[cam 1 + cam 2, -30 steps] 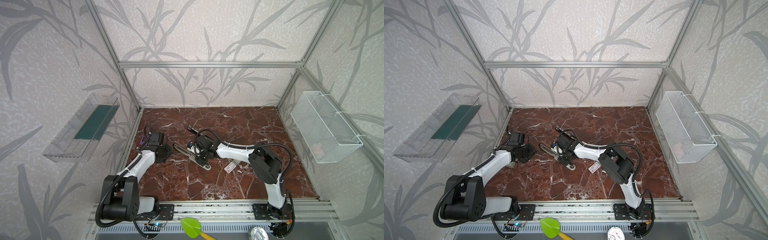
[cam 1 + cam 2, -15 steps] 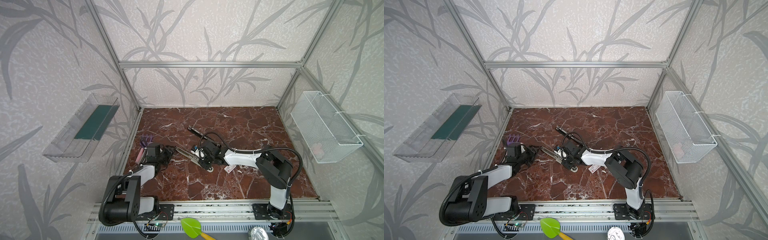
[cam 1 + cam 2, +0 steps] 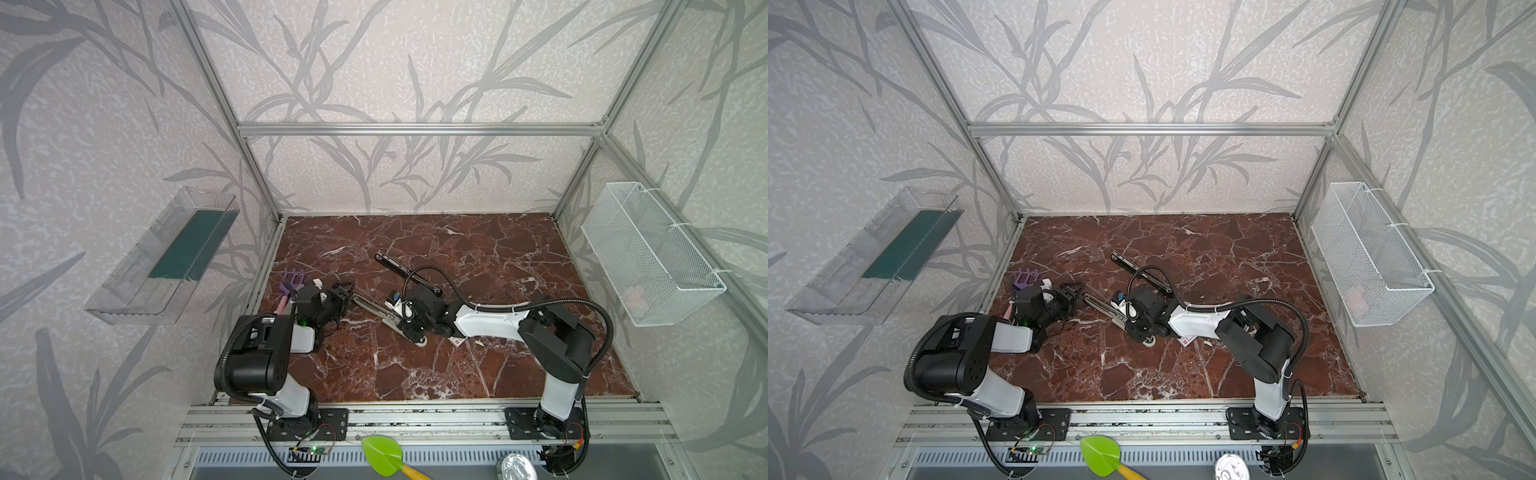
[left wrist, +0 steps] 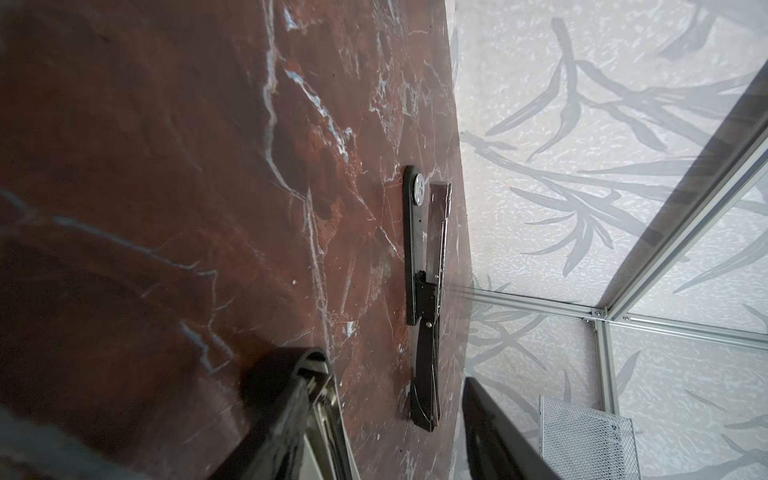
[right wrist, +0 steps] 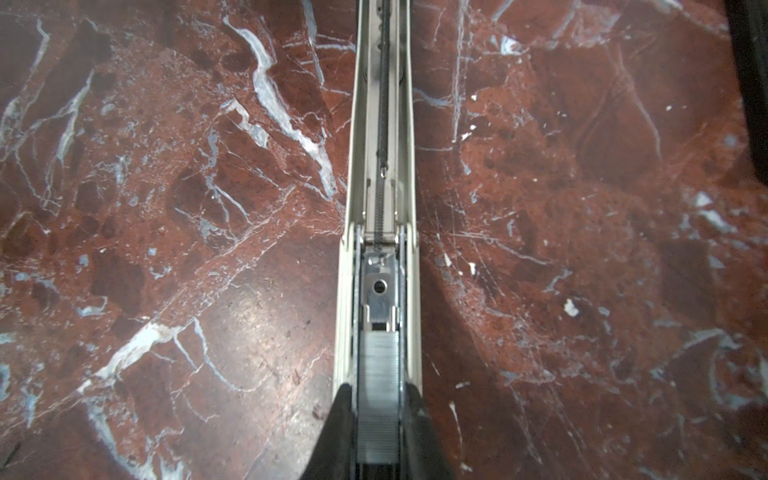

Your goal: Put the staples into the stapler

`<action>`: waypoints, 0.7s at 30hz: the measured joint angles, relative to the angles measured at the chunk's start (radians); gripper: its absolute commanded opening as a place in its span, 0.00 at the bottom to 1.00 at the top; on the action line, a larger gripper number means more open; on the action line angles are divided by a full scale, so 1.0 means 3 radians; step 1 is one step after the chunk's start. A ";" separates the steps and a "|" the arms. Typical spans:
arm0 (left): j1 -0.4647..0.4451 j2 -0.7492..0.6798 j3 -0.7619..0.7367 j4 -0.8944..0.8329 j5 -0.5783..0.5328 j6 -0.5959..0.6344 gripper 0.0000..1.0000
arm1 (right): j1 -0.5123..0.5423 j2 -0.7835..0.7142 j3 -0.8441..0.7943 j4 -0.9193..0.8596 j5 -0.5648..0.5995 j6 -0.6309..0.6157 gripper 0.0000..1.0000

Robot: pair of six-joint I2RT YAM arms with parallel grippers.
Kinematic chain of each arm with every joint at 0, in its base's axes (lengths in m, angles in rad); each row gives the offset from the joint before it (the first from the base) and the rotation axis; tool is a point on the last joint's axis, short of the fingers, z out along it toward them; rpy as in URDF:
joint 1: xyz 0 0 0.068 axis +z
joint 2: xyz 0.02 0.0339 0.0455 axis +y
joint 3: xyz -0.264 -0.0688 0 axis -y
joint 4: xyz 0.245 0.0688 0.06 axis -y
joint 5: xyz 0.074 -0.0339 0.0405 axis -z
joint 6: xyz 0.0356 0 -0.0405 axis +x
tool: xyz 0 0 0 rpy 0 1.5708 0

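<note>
Staples (image 5: 378, 395) sit as a silver strip in the open channel of the pale stapler (image 5: 380, 124). They lie right between the black fingertips (image 5: 343, 428) of the right gripper (image 5: 378, 432), whose jaws are clenched narrowly on the channel's two side walls. Beyond the strip, the pusher (image 5: 379, 286) and its spring (image 5: 382, 104) run along the channel. In both top views this stapler (image 3: 372, 309) lies folded open on the marble table (image 3: 478, 249), stretched between the two grippers. Its far tip ends just beside the left gripper (image 3: 345, 291), whose jaws stand apart and released, grasping nothing. In the left wrist view its fingers (image 4: 286, 415) are spread over the marble. The staple box (image 3: 458, 341), white with red print, lies on the table half hidden under the right arm (image 3: 486, 326), near the stapler's other end. A black stapler (image 3: 405, 272), also folded open, lies behind the right gripper. A purple rake (image 3: 293, 279) lies at the table's left edge.
</note>
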 measured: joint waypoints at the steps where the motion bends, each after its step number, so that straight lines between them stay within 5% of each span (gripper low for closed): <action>1: 0.0000 -0.0001 -0.0006 0.0009 0.0013 -0.0005 0.61 | 0.0001 -0.0015 -0.0017 0.0010 0.0001 0.0003 0.00; 21: -0.0004 -0.0706 -0.0047 -0.0842 -0.0013 0.0247 0.61 | 0.0011 -0.0189 -0.0191 0.0203 0.0160 0.0047 0.00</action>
